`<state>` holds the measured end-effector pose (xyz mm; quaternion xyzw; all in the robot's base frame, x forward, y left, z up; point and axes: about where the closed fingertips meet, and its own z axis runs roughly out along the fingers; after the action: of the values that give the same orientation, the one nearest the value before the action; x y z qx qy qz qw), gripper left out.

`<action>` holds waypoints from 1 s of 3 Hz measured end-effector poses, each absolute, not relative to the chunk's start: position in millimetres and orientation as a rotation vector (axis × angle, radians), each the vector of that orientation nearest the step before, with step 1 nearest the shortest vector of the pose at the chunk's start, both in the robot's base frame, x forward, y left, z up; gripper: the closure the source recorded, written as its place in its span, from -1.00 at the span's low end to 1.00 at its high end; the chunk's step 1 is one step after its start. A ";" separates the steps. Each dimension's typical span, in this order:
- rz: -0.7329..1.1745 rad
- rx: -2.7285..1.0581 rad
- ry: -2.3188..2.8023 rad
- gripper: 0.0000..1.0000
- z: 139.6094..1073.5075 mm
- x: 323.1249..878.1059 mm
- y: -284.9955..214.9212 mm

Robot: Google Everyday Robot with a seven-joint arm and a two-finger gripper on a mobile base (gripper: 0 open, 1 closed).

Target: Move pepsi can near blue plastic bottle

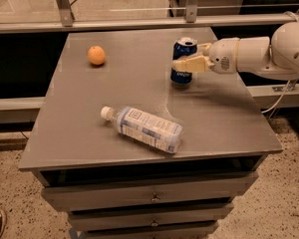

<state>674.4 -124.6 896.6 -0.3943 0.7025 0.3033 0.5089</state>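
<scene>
gripper (pixel 187 56) clamped on pepsi can (pixel 182 62), back right part of table (pixel 219 116).
arm comes in from the right; one finger (pixel 189 63) crosses the can's front, the other sits behind it, so the can is between the jaws, upright, silver top up. can't tell if its base touches the tabletop. blue plastic bottle (pixel 145 129) lies on its side near the front edge, cap pointing left, well apart from the can. orange (pixel 96 55) at back left. drawers (pixel 152 197) below.
</scene>
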 end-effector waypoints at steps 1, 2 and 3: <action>0.822 -0.982 1.701 1.00 897.1 634.0 -108.2; 0.907 -1.007 1.678 1.00 902.1 601.5 -90.5; 0.976 -1.029 1.659 1.00 899.9 577.0 -77.3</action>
<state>577.0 -77.3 899.9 -0.4181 0.6745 0.3968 0.4612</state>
